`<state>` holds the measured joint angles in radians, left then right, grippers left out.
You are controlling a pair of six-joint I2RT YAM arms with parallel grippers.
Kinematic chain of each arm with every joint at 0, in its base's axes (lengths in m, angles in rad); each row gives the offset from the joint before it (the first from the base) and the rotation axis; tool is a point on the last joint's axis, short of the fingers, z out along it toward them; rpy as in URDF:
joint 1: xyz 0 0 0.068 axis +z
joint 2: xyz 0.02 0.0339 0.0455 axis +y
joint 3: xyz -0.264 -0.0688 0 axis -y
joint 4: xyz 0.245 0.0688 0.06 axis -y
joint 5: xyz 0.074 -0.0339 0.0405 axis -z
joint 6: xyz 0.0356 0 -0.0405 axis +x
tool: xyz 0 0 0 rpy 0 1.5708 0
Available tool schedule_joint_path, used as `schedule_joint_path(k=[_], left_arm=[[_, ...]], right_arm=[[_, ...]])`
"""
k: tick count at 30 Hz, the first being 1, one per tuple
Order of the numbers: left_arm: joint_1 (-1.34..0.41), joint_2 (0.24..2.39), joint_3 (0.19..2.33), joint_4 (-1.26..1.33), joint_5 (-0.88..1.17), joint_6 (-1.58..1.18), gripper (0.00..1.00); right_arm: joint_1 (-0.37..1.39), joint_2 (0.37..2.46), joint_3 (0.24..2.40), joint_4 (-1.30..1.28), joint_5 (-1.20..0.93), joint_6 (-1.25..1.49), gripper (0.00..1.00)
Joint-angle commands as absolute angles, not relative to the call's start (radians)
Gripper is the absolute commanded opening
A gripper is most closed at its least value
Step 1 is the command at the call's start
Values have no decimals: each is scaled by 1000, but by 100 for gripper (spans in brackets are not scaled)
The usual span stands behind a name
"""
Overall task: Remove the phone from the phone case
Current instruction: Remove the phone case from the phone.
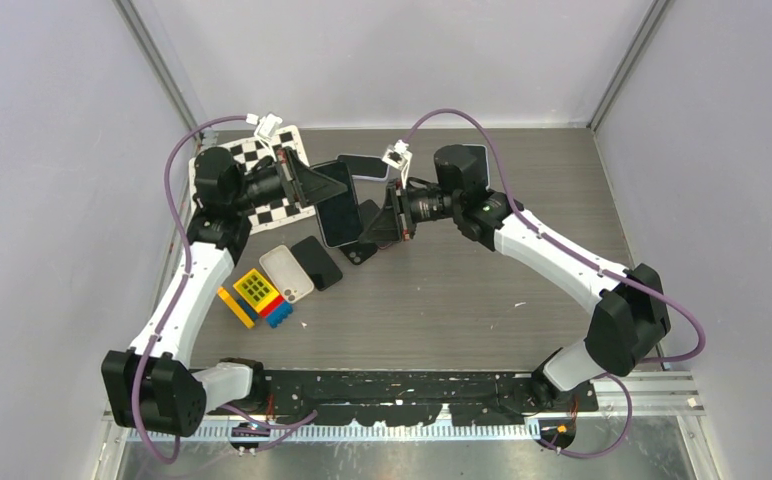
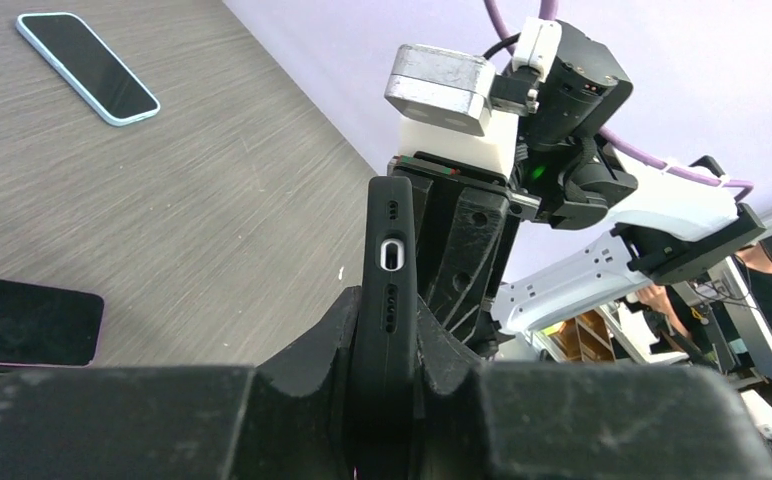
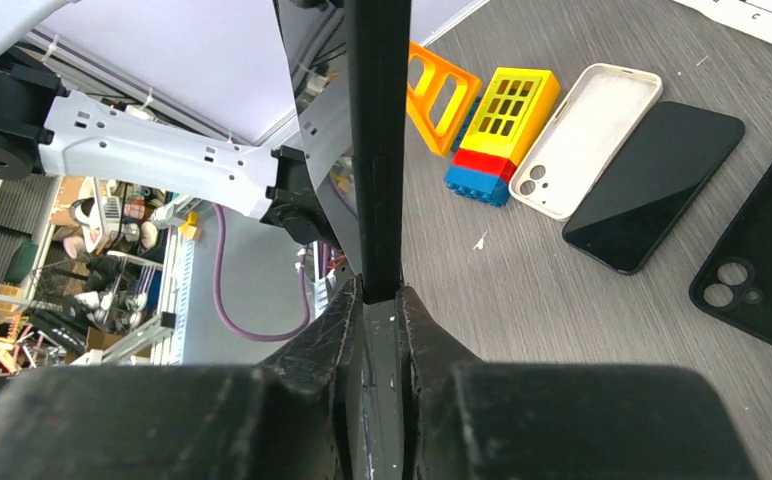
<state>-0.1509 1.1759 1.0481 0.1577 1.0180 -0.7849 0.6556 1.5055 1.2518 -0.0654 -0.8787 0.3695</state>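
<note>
The dark smartphone [image 1: 334, 205] in its black rubbery case [image 2: 390, 215] is held above the grey counter [image 1: 482, 300]. The left pincer [image 2: 387, 312] clamps the port end as an anchor. The right pincer [image 3: 380, 300] pinches the opposite edge, likely to work the case loose.

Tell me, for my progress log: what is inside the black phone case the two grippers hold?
The phone sits inside the black phone case: its screen shows from above and its charging port shows through the bottom cutout. Its back is hidden.
</note>
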Motion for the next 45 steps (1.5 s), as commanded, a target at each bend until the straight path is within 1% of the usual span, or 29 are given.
schedule_joint_path(k=[1, 2, 8, 10, 13, 15, 17, 21, 24, 33, 40, 45], left_arm=[[-154, 1159, 1041, 354, 1084, -937, 0], [-154, 1161, 1039, 364, 1084, -960, 0], [-156, 1196, 1029, 403, 1039, -1145, 0], [-155, 1214, 1025, 441, 1045, -1209, 0], [-160, 1248, 1034, 482, 1100, -1270, 0], [-160, 1259, 1040, 499, 1166, -1255, 0], [-158, 1248, 1041, 449, 1203, -1178, 0], [-161, 1236, 1070, 302, 1272, -1017, 0], [-160, 1240, 1073, 302, 1331, -993, 0], [-174, 1246, 1068, 320, 1364, -980, 0], [-175, 1278, 1095, 314, 1345, -1014, 0], [-180, 1303, 1128, 320, 1269, -1141, 0]], right_arm=[[660, 1517, 1281, -30, -874, 357, 13], [661, 1519, 1281, -32, -873, 351, 10], [663, 1542, 1297, -78, -815, 287, 4], [667, 1546, 1298, -68, -797, 284, 1], [678, 1557, 1307, -54, -806, 283, 1], [689, 1565, 1317, -53, -826, 276, 1], [701, 1571, 1330, -73, -835, 238, 1], [722, 1570, 1372, -239, -809, 94, 1], [727, 1575, 1403, -323, -808, 21, 1], [769, 1619, 1496, -497, -768, -137, 1], [784, 1624, 1501, -483, -714, -157, 1], [785, 1595, 1458, -397, -624, -144, 1]])
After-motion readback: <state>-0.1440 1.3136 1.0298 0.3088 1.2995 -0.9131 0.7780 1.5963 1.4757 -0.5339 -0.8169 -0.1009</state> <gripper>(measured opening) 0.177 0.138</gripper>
